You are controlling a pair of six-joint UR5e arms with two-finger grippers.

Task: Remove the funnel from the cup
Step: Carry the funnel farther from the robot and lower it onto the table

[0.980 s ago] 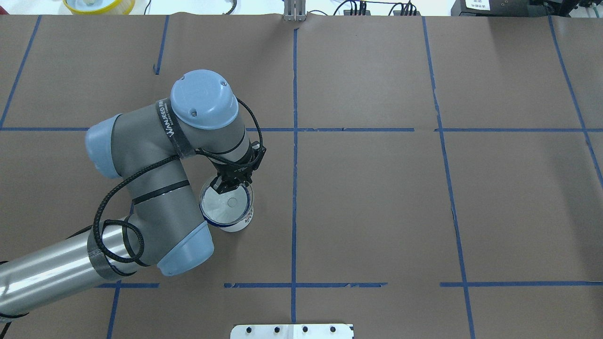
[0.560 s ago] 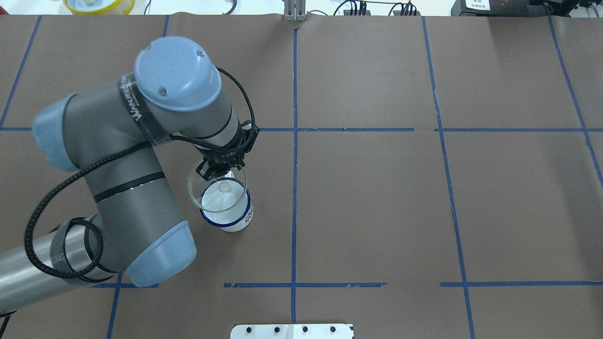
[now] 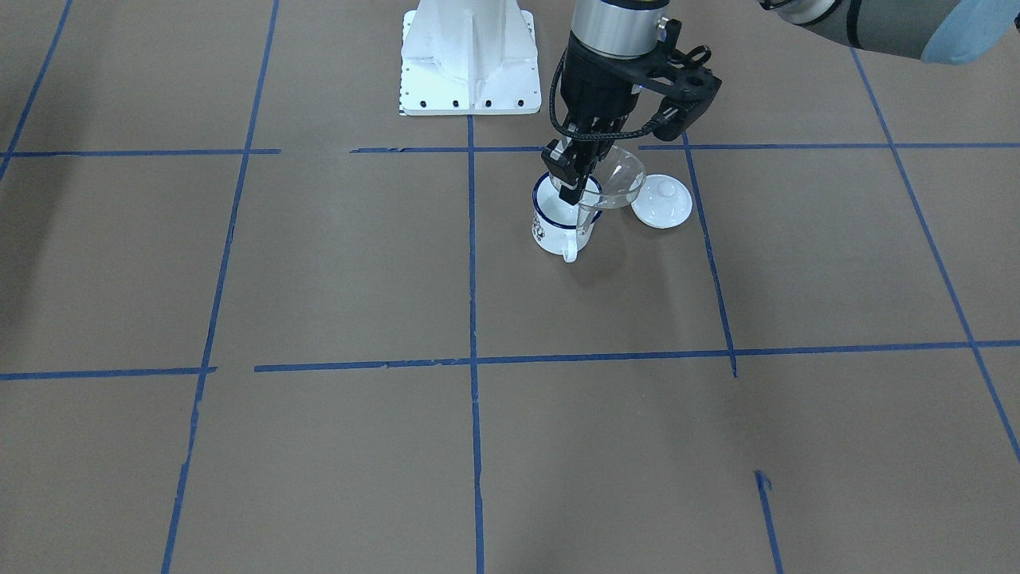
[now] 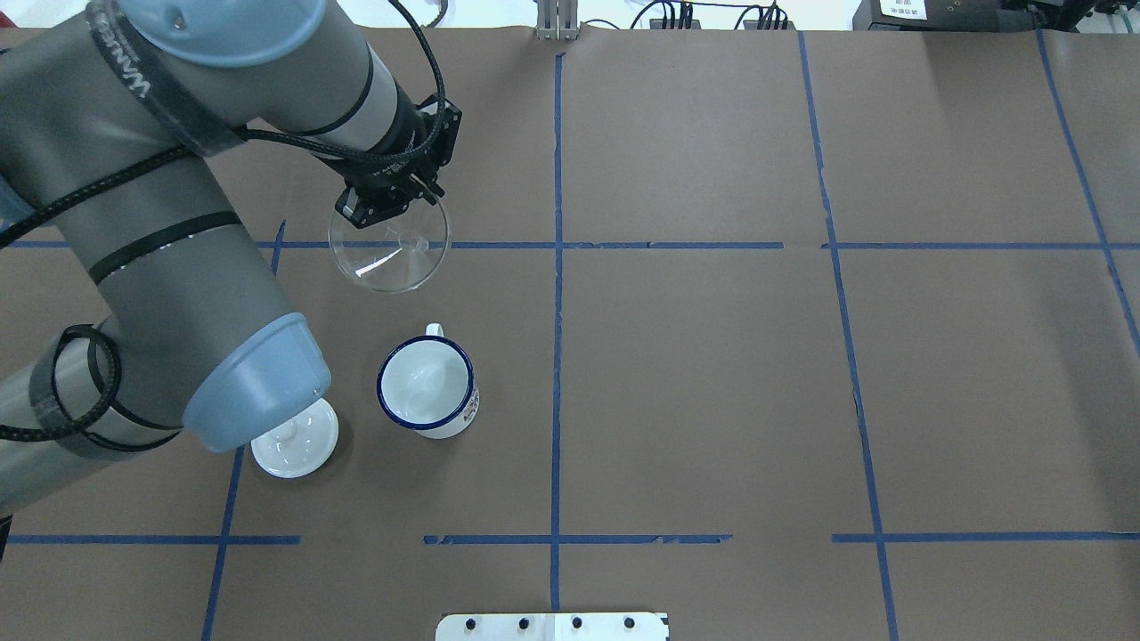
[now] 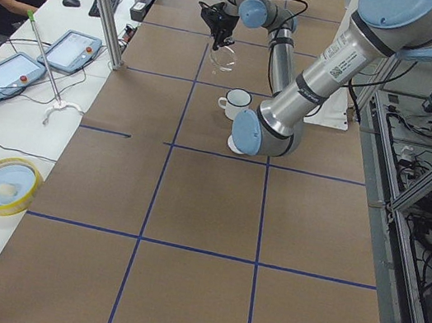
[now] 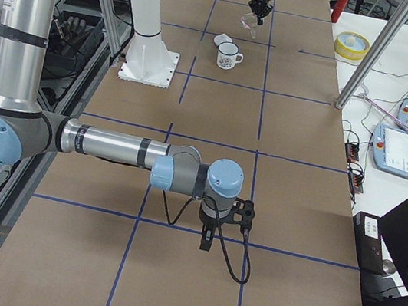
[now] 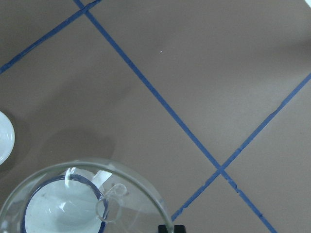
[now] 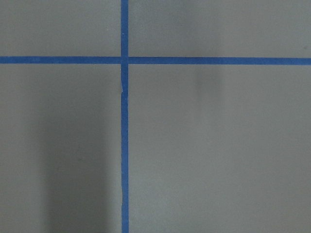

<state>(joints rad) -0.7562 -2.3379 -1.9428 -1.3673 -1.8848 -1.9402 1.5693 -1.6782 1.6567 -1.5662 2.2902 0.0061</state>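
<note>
Funnel [image 4: 389,251] is out of the cup [image 4: 426,385]. It hangs high in the air, wide mouth up and little spout down. Only the left gripper [image 4: 389,206] touches it. The two fingers are squeezed tight on the funnel's thin rim. I think that is because the rim is the one part that sticks up where fingers can reach. Held level like this, the spout can come straight up and not bump the cup.

The cup stands upright on the brown table [image 4: 712,374], with its handle on the far side, away from the robot. From the left wrist camera the cup shows through the clear funnel. So the funnel seems to be over the cup or a bit to one side; I cannot tell which.

A white lid [image 4: 294,442] lies flat on the table near the cup, on the robot's left side, not touching it.

The right gripper [image 6: 206,240] hangs well above the table, well apart from the cup, on the robot's right. I think it is parked there to be out of the way. Its fingers are wide apart.

What is left, I guess, is to pick a bare spot and put the funnel down softly, since it is light and could roll.
</note>
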